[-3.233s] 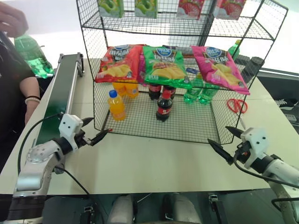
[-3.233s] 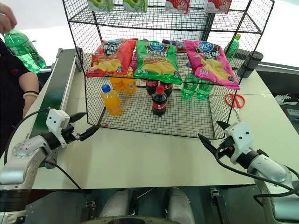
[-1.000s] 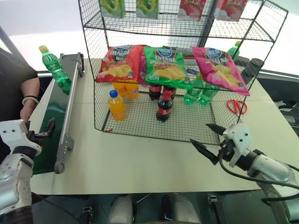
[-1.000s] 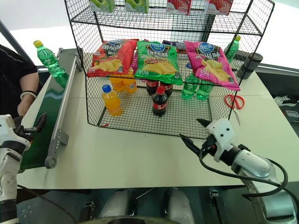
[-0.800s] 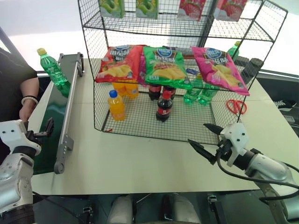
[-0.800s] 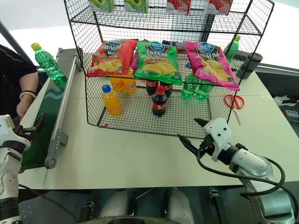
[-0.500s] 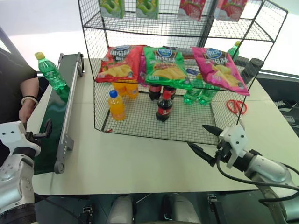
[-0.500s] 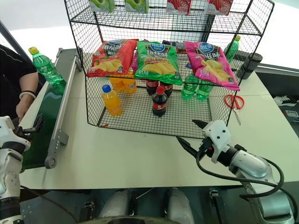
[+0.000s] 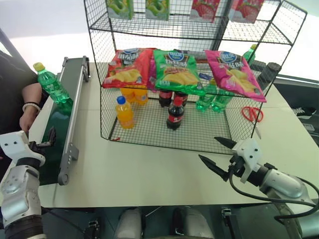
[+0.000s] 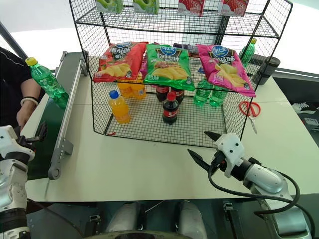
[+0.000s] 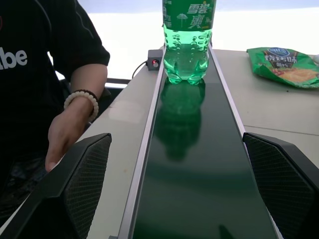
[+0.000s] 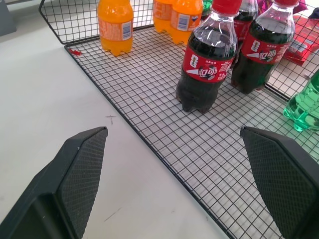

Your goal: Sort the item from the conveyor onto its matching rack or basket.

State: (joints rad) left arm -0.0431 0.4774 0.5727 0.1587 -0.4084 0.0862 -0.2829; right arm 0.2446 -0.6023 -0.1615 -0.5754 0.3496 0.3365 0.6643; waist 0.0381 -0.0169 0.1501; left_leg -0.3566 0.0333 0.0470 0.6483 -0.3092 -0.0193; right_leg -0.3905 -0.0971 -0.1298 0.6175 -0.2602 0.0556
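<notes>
We see the green bottle point(image 9: 51, 85) has ridden down the conveyor point(image 9: 59, 127) toward our left pincer point(image 9: 44, 143), which waits wide open and empty, like our right pincer point(image 9: 216, 152), so grasping comes next.

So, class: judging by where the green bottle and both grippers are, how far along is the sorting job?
Done: the green bottle stands upright on the conveyor.
In hand: nothing; the left gripper is open, lined up along the belt short of the bottle, and the right gripper hangs open before the rack.
Left: grasp the bottle and carry it to the rack's green bottles.
</notes>
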